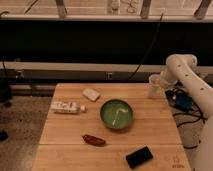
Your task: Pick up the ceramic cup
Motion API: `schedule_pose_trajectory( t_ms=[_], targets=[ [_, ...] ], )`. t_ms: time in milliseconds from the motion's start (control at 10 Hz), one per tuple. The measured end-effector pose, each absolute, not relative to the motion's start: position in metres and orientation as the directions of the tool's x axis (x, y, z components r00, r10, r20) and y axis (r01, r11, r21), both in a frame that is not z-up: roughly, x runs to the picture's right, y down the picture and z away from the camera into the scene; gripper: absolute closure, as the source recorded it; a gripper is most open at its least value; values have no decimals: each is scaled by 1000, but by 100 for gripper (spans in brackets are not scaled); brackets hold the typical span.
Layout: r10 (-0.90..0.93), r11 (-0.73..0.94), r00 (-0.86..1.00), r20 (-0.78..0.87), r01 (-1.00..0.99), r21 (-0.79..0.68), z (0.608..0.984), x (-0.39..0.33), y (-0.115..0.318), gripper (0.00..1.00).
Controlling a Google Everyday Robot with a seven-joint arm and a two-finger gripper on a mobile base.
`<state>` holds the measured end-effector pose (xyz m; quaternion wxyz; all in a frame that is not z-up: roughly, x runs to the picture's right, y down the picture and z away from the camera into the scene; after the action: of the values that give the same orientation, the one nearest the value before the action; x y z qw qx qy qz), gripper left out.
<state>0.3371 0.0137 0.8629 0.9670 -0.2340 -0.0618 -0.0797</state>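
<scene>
At right of frame, the gripper (159, 83) was shut and raised beside the ceramic cup (154, 86), which still stood on the table (65, 135).

White tool (161, 84), white ceramic cup (153, 86), green bowl (116, 113)

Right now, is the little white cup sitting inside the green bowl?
No, the ceramic cup is at the table's far right edge beside the gripper, well apart from the green bowl.
</scene>
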Motion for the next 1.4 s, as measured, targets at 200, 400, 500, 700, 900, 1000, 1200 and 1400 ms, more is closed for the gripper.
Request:
schedule_pose_trajectory(
  t_ms=[200, 400, 500, 700, 900, 1000, 1200, 1400],
  targets=[
    [-131, 878, 980, 151, 185, -442, 858, 338, 12, 100],
    [-134, 877, 979, 156, 190, -441, 854, 337, 10, 100],
    [-137, 877, 978, 158, 194, -440, 852, 336, 9, 100],
    [-143, 876, 977, 159, 200, -439, 848, 335, 7, 100],
    [-148, 876, 976, 159, 204, -437, 844, 334, 6, 100],
    [-151, 875, 975, 161, 208, -437, 842, 334, 5, 100],
    [-156, 874, 974, 163, 213, -436, 838, 332, 3, 100],
    [-160, 874, 973, 164, 217, -435, 835, 332, 2, 100]
  ],
)
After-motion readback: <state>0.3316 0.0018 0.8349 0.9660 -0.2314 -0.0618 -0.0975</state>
